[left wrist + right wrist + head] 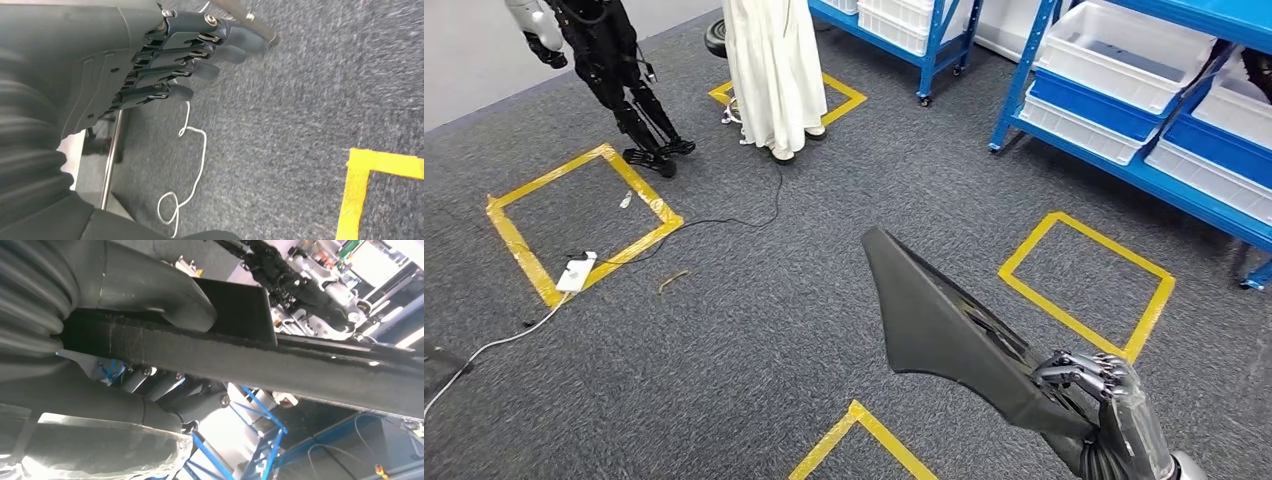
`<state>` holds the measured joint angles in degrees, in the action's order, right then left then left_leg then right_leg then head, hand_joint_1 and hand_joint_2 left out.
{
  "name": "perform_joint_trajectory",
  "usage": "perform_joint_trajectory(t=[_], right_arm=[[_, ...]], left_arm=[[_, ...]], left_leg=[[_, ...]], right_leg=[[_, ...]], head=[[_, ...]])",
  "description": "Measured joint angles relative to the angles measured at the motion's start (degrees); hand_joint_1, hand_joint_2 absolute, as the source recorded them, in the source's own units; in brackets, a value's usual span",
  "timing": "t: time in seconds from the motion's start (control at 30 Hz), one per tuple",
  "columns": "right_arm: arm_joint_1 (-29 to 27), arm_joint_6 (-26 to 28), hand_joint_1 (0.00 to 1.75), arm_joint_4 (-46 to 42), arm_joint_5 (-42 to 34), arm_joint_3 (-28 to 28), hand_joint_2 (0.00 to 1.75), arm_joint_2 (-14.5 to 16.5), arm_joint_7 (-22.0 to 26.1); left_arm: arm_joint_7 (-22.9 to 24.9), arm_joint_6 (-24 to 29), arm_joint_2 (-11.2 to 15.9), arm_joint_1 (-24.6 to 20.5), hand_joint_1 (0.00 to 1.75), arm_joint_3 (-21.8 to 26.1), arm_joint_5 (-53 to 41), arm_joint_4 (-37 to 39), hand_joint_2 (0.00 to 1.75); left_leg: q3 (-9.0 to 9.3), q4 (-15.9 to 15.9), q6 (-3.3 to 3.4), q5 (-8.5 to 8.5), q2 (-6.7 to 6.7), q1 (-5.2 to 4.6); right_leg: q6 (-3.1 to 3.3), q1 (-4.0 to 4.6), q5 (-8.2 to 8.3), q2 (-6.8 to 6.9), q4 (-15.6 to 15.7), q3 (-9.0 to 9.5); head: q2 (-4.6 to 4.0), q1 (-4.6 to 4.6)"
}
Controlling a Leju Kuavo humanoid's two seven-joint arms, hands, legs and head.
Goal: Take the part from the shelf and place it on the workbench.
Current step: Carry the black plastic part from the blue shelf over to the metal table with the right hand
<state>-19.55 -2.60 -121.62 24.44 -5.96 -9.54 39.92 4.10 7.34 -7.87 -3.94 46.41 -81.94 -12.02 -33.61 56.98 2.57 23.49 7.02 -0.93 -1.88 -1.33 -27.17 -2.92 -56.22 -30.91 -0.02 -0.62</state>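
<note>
One part (944, 325) — dark, flat (single piece) — in right robot hand (1096, 385)

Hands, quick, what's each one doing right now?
Left hand: open, fingers straight and apart, holding nothing.
Right hand: holding the flat dark grey pointed panel part.

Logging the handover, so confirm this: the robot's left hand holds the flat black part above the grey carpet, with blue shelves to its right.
Wrong hand. The right hand grips the flat black part, as the head view shows; the left hand holds nothing. The grey carpet and blue shelves are as stated.
</note>
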Motion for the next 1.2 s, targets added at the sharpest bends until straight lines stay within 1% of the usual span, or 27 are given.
perform_joint_trajectory(t=[0.07,0.1,0.17,0.2,0.23,0.27,0.3,0.33,0.37,0.4,0.43,0.5,0.53,0.6,0.63,0.67,0.7,0.77,0.8,0.83,0.87,0.9,0.93,0.97,1.03,1.07,1.2], right_arm=[[-0.08,0.24,1.75,0.05,0.04,0.12,1.75,-0.1,0.02],[-0.18,0.42,1.75,0.05,0.06,0.16,1.75,-0.15,0.02],[-0.92,0.89,1.75,-0.11,0.06,0.17,1.75,-0.23,0.03],[-1.46,1.09,1.75,-0.25,0.06,0.18,1.75,-0.29,0.03],[-1.99,1.23,1.75,-0.38,0.06,0.19,1.75,-0.35,0.03],[-2.36,1.3,1.75,-0.47,0.07,0.2,1.75,-0.41,0.03],[-2.54,1.31,1.75,-0.49,0.07,0.22,1.75,-0.48,0.03],[-2.6,1.31,1.75,-0.49,0.09,0.24,1.75,-0.54,0.03],[-2.59,1.29,1.75,-0.49,0.15,0.27,1.75,-0.58,0.03],[-2.51,1.28,1.75,-0.49,0.24,0.35,1.75,-0.62,0.03],[-2.36,1.27,1.75,-0.49,0.39,0.48,1.75,-0.63,0.03],[-1.92,1.3,1.75,-0.45,0.73,0.88,1.75,-0.63,0.03],[-1.77,1.34,1.75,-0.43,0.91,1.06,1.75,-0.61,0.03],[-1.81,1.46,1.75,-0.6,1.11,1.32,1.75,-0.59,0.03],[-1.92,1.53,1.75,-0.78,1.13,1.42,1.75,-0.61,0.03],[-2.1,1.62,1.75,-1.02,1.05,1.5,1.75,-0.65,0.04],[-2.33,1.71,1.75,-1.22,0.95,1.55,1.75,-0.73,0.05],[-2.74,1.87,1.75,-1.38,0.63,1.58,1.75,-0.93,0.04],[-2.86,1.94,1.75,-1.37,0.43,1.58,1.75,-1.07,0.04],[-2.9,2.04,1.75,-1.35,0.18,1.58,1.75,-1.22,0.03],[-2.89,2.15,1.75,-1.33,-0.1,1.57,1.75,-1.4,0.03],[-2.88,2.27,1.75,-1.32,-0.36,1.57,1.75,-1.58,0.03],[-2.86,2.36,1.75,-1.31,-0.59,1.57,1.75,-1.77,0.03],[-2.78,2.42,1.75,-1.27,-0.77,1.57,1.75,-1.94,0.02],[-2.66,2.48,1.75,-1.23,-0.94,1.56,1.75,-2.16,0.0],[-2.62,2.49,1.75,-1.22,-0.96,1.55,1.75,-2.21,-0.01],[-2.63,2.53,1.75,-1.24,-1.02,1.52,1.75,-2.26,0.01]], left_arm=[[-0.02,0.01,0.03,0.25,0.0,0.01,-0.06,0.0,1.75],[-0.03,0.01,0.08,0.43,0.0,0.01,-0.13,0.0,1.75],[-0.07,0.01,0.13,0.62,0.0,0.01,-0.38,0.01,1.75],[-0.08,-0.01,0.14,0.63,0.0,0.01,-0.49,0.02,1.75],[-0.1,-0.03,0.12,0.59,0.0,0.01,-0.55,0.02,1.75],[-0.09,-0.07,0.13,0.57,0.0,0.02,-0.55,0.02,1.75],[-0.08,-0.11,0.13,0.59,0.0,0.03,-0.54,0.02,1.75],[-0.05,-0.15,0.15,0.62,0.0,0.08,-0.49,0.02,1.75],[-0.02,-0.21,0.19,0.64,0.0,0.14,-0.41,0.02,1.75],[0.01,-0.27,0.25,0.64,0.0,0.21,-0.29,0.02,1.75],[0.02,-0.38,0.36,0.61,0.0,0.27,-0.19,0.02,1.75],[0.02,-0.6,0.53,0.5,0.0,0.32,-0.07,0.01,1.75],[0.02,-0.68,0.59,0.45,0.0,0.34,-0.07,0.0,1.75],[0.02,-0.81,0.63,0.49,0.0,0.39,-0.05,0.0,1.75],[0.04,-0.91,0.6,0.58,0.0,0.43,-0.01,0.01,1.75],[0.09,-1.02,0.56,0.64,0.0,0.46,0.05,0.01,1.75],[0.14,-1.1,0.5,0.65,0.0,0.48,0.12,0.02,1.75],[0.38,-1.18,0.44,0.61,0.0,0.57,0.33,0.02,1.75],[0.55,-1.18,0.44,0.61,0.0,0.69,0.43,0.02,1.75],[0.74,-1.18,0.44,0.66,0.0,0.86,0.53,0.02,1.75],[0.9,-1.18,0.43,0.73,0.0,1.05,0.57,0.03,1.75],[1.0,-1.18,0.43,0.78,0.0,1.2,0.58,0.03,1.75],[1.06,-1.18,0.43,0.81,0.0,1.31,0.58,0.04,1.75],[1.1,-1.18,0.47,0.82,0.0,1.39,0.57,0.04,1.75],[1.16,-1.19,0.57,0.83,0.0,1.49,0.58,0.04,1.75],[1.19,-1.2,0.61,0.84,0.0,1.53,0.58,0.04,1.75],[1.2,-1.2,0.62,0.85,0.0,1.55,0.58,0.04,1.75]], left_leg=[[-0.36,0.13,-0.49,-0.02,0.83,0.07],[-0.51,0.42,-0.75,0.13,0.42,0.12],[-1.69,3.33,-1.42,1.98,-2.6,0.19],[-3.11,6.54,-1.81,3.75,-4.61,0.34],[-5.15,10.7,-2.17,5.76,-5.97,0.59],[-7.22,14.67,-2.45,7.36,-6.54,0.9],[-8.74,17.37,-2.63,8.08,-6.75,1.17],[-9.16,17.81,-2.73,7.6,-6.84,1.35],[-8.23,15.76,-2.69,6.06,-7.04,1.43],[-6.2,11.81,-2.49,3.95,-7.63,1.42],[-3.89,7.4,-2.07,2.23,-8.88,1.2],[-0.95,1.86,-1.15,0.63,-10.75,0.63],[-0.69,1.19,-0.78,0.72,-11.01,0.35],[-0.59,0.73,-0.22,0.5,-9.73,0.24],[-0.25,0.19,0.03,0.25,-9.1,0.35],[0.09,-0.37,0.32,-0.06,-8.42,0.5],[0.43,-0.85,0.51,-0.34,-7.74,0.68],[0.41,-1.0,0.76,-0.44,-6.32,0.73],[0.36,-0.99,0.77,-0.42,-5.56,0.72],[0.33,-0.98,0.77,-0.41,-4.82,0.73],[0.35,-0.94,0.72,-0.4,-4.01,0.76],[0.38,-0.87,0.61,-0.37,-3.23,0.83],[0.37,-0.65,0.38,-0.27,-2.43,0.92],[0.29,-0.34,0.03,-0.11,-1.65,0.89],[0.05,0.39,-0.62,0.29,-0.72,0.73],[-0.03,0.59,-0.79,0.4,-0.54,0.63],[-0.09,0.77,-0.88,0.46,-0.5,0.63]], right_leg=[[1.07,0.09,0.22,0.69,0.08,0.19],[1.37,-0.04,0.3,1.15,0.17,0.35],[2.13,-0.29,0.29,2.26,0.38,0.85],[2.46,-0.17,0.17,2.88,0.42,1.09],[2.79,-0.01,0.0,3.56,0.41,1.24],[2.96,0.13,-0.13,4.19,0.4,1.32],[3.04,0.22,-0.25,4.82,0.39,1.38],[3.07,0.28,-0.36,5.41,0.39,1.46],[3.04,0.33,-0.5,5.95,0.39,1.6],[2.99,0.4,-0.67,6.49,0.41,1.83],[2.87,0.49,-0.86,6.96,0.42,2.09],[2.44,0.83,-1.23,7.81,0.46,2.4],[2.17,0.91,-1.38,8.26,0.51,2.49],[1.62,1.11,-1.63,9.07,0.7,2.7],[1.44,1.17,-1.95,8.64,0.46,2.75],[1.49,1.23,-2.75,7.45,-0.83,2.28],[1.68,1.21,-4.06,5.91,-3.37,1.11],[2.21,0.81,-7.37,3.55,-11.37,-3.04],[2.12,0.64,-8.46,3.24,-14.81,-5.04],[1.79,0.49,-8.78,3.14,-16.68,-6.31],[1.14,0.29,-7.98,3.09,-16.1,-6.4],[0.39,0.02,-6.34,2.97,-13.18,-5.28],[-0.44,-0.39,-4.23,2.38,-8.68,-3.37],[-0.95,-0.63,-2.41,1.6,-4.68,-1.67],[-0.97,-0.82,-0.67,0.31,-0.26,0.15],[-0.69,-0.67,-0.66,0.18,-0.22,0.11],[-0.35,-0.69,-0.6,0.34,-0.17,0.05]], head=[[0.0,-0.05],[0.0,-0.04],[0.0,-0.3],[0.0,-0.43],[0.0,-0.57],[0.0,-0.57],[0.0,-0.58],[0.0,-0.59],[0.0,-0.59],[0.0,-0.61],[0.0,-0.59],[0.0,-0.53],[0.0,-0.51],[0.0,-0.6],[0.0,-0.49],[0.0,-0.5],[0.0,-0.38],[0.0,-0.28],[0.0,-0.18],[0.0,-0.17],[0.0,-0.15],[0.0,-0.14],[0.0,-0.1],[0.0,-0.01],[0.0,0.17],[0.0,0.25],[0.0,0.24]])
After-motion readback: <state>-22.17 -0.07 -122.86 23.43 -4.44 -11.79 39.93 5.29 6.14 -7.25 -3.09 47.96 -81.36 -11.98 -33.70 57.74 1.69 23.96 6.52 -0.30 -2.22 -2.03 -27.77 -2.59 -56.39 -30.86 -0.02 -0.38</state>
